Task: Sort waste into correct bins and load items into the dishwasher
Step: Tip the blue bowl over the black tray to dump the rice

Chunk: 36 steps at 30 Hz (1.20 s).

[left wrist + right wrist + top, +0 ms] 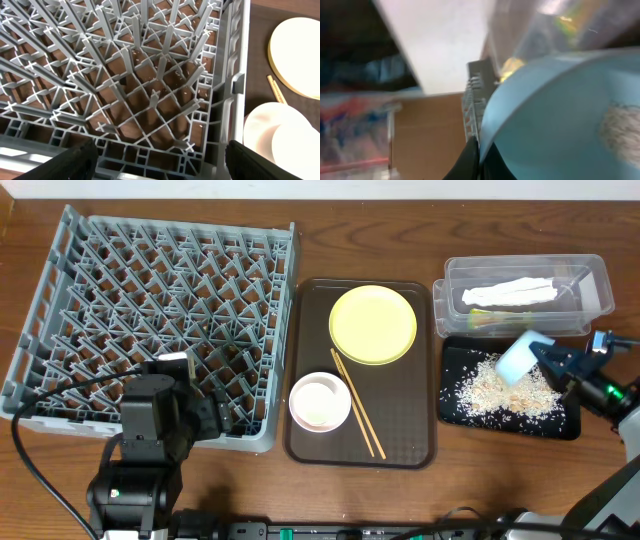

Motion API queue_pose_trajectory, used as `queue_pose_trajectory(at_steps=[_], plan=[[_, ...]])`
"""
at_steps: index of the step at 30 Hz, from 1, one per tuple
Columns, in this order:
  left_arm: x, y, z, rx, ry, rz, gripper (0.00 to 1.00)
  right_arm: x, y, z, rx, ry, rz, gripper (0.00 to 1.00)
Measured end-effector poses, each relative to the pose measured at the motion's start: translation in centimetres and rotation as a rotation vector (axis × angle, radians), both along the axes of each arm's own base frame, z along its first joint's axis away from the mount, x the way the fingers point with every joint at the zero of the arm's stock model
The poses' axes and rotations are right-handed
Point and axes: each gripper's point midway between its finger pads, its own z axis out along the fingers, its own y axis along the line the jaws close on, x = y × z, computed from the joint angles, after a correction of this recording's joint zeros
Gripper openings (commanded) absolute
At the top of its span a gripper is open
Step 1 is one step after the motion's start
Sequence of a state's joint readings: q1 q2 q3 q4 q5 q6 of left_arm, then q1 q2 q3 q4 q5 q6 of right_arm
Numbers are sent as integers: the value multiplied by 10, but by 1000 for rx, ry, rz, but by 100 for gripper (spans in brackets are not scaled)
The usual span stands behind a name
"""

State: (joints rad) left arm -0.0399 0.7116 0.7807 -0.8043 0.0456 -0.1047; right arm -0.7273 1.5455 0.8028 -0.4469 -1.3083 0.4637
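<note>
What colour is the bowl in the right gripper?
The bowl is light blue; best in right wrist view.

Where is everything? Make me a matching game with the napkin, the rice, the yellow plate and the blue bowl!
Things:
1. napkin
2. rice
3. yellow plate
4. blue bowl

Places:
A. held by the right gripper
B. on the brown tray
C. in the clear tub
D. in the black tray

Pairs: 1-C, 2-D, 3-B, 4-A
</note>
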Motion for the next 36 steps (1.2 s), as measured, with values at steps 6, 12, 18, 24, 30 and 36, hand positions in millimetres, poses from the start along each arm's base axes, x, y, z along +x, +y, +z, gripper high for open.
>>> queue_pose_trajectory(at_steps=[6, 12, 18, 24, 30, 36], plan=[[0, 0, 0, 0, 0, 0, 85, -4, 6, 3, -31, -68, 39, 1], [0, 0, 0, 0, 0, 0, 85, -10, 11, 0, -29, -59, 53, 1], [0, 0, 0, 0, 0, 0, 85, -9, 16, 9, -46, -156, 91, 1], [0, 0, 0, 0, 0, 0, 85, -11, 21, 2, -81, -136, 107, 1], [0, 0, 0, 0, -1, 0, 85, -21, 57, -17, -108, -12, 216, 1], [0, 0, 0, 0, -1, 0, 85, -20, 103, 19, -364, -39, 417, 1]])
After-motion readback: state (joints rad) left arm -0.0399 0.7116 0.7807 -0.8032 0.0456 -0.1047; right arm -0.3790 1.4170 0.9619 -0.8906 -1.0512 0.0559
